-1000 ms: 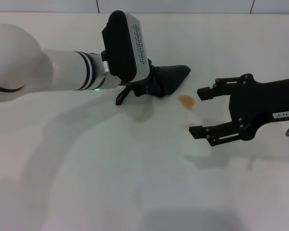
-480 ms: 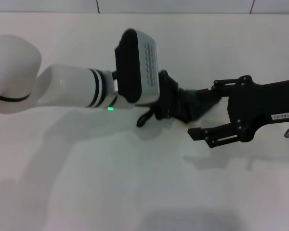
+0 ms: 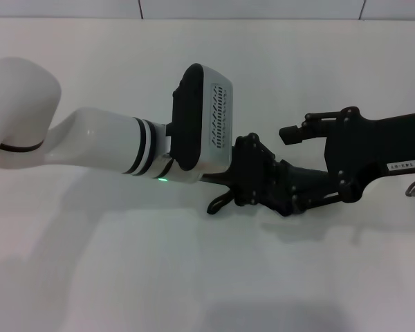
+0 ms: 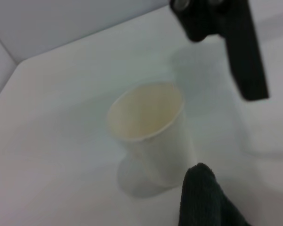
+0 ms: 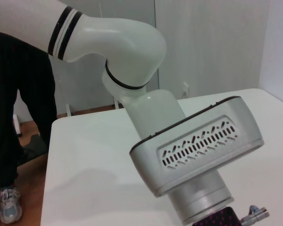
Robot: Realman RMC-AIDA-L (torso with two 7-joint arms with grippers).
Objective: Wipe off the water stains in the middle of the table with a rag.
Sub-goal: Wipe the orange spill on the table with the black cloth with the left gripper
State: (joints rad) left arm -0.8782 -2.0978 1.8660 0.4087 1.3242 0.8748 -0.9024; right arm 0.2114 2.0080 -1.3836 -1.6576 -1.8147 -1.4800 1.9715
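Note:
My left gripper [image 3: 261,184] is shut on the dark rag [image 3: 299,189] and presses it on the white table [image 3: 194,277] near the middle. The rag's tip also shows in the left wrist view [image 4: 206,200]. The water stains are hidden under the rag and the gripper. My right gripper [image 3: 295,168] is open and hovers just right of the rag. Its upper finger [image 3: 294,131] is free and its lower finger is above the cloth. One of its fingers shows in the left wrist view [image 4: 243,52].
A white paper cup [image 4: 148,129] stands upright on the table in the left wrist view, close to the rag's tip. The right wrist view shows my left arm's grey wrist housing [image 5: 200,146] and a person in dark clothes [image 5: 19,94] beyond the table edge.
My left gripper has dragged the rag to the right and nearer to me, over the orange-brown stain, which no longer shows. The right gripper has stayed in place.

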